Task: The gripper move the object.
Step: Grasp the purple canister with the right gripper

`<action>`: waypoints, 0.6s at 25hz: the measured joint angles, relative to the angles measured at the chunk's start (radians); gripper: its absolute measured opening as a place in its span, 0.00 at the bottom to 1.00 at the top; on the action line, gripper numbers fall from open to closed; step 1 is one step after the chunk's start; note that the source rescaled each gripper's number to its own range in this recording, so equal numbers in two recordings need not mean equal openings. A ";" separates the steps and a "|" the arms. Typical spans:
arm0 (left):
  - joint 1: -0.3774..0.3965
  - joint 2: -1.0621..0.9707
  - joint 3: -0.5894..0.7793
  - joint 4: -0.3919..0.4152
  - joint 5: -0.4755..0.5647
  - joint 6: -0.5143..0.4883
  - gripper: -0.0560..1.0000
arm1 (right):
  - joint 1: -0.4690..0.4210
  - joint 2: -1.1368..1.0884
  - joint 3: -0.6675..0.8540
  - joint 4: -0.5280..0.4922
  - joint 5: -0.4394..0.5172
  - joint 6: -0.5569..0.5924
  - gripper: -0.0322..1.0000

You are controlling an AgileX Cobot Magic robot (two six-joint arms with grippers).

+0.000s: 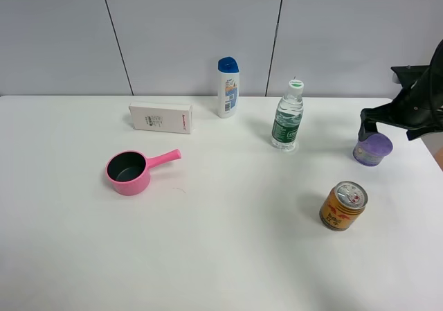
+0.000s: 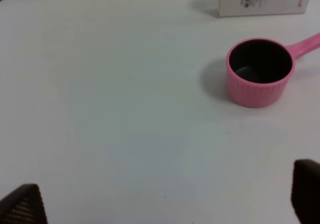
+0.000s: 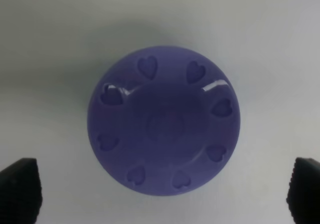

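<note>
The right gripper [image 3: 163, 194] hangs over the purple container [image 1: 372, 149] at the far right, jaws spread wide and empty. Centred like that, I'd guess, to straddle it.

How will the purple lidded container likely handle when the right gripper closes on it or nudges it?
The purple container looks squat and wide, so it probably slides rather than tips. Its round, glossy lid shows highlights, so the fingers may slip off-centre. Small plastic, likely light.
</note>
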 joint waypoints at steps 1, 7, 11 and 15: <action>0.000 0.000 0.000 0.000 0.000 0.000 1.00 | 0.000 0.003 0.000 0.000 -0.006 0.000 1.00; 0.000 0.000 0.000 0.000 0.000 0.000 1.00 | 0.000 0.032 0.000 0.004 -0.022 0.000 1.00; 0.000 0.000 0.000 0.000 0.000 0.000 1.00 | 0.000 0.049 0.000 0.007 -0.040 0.000 1.00; 0.000 0.000 0.000 0.000 0.000 0.000 1.00 | 0.000 0.073 0.000 0.007 -0.052 0.000 1.00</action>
